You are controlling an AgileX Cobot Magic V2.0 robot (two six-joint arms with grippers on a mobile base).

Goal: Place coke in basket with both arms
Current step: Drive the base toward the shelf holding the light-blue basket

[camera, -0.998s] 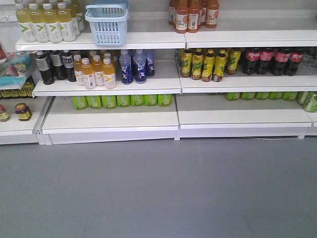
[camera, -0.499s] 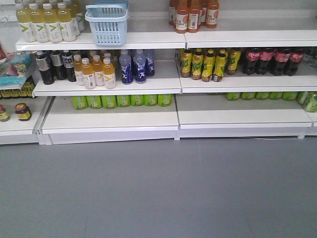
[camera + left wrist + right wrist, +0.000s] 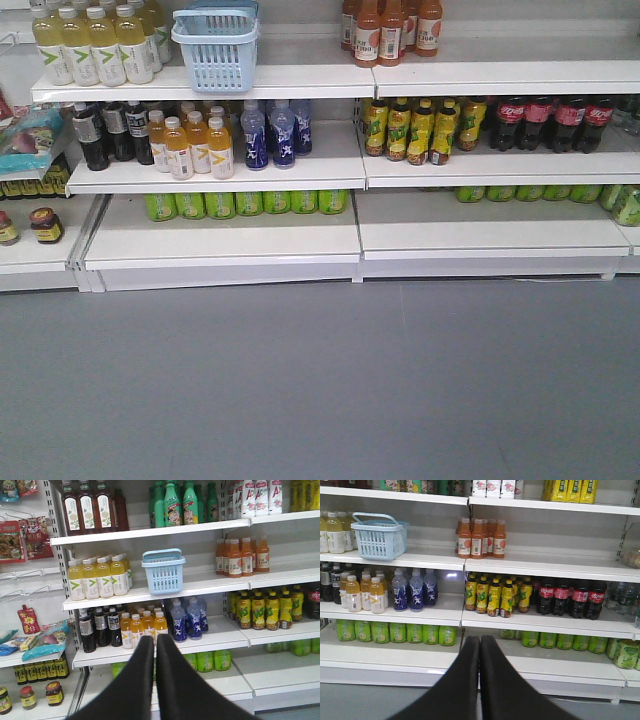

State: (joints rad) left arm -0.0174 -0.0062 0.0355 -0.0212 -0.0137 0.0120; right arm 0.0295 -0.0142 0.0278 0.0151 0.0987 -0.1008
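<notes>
The light blue basket (image 3: 215, 50) stands on the upper shelf beside yellow drink bottles, its handle up; it also shows as the basket (image 3: 163, 572) and the basket (image 3: 377, 537) in the wrist views. The coke is in view at the right of the middle shelf. My left gripper (image 3: 155, 639) is shut with nothing between its black fingers, held in the air in front of the shelves, below and well short of the basket. My right gripper (image 3: 480, 639) is also shut and empty, in front of the lower shelf. Neither arm shows in the front view.
Dark cola bottles with red label bands (image 3: 553, 122) (image 3: 570, 597) stand at the right of the middle shelf, next to yellow-green bottles (image 3: 420, 130). Orange bottles (image 3: 481, 538), blue bottles (image 3: 187, 620) and green cans (image 3: 245, 203) fill other shelves. Grey floor (image 3: 320, 380) lies before the rack.
The front view has shifted very slightly. Nothing on the shelves has moved.
</notes>
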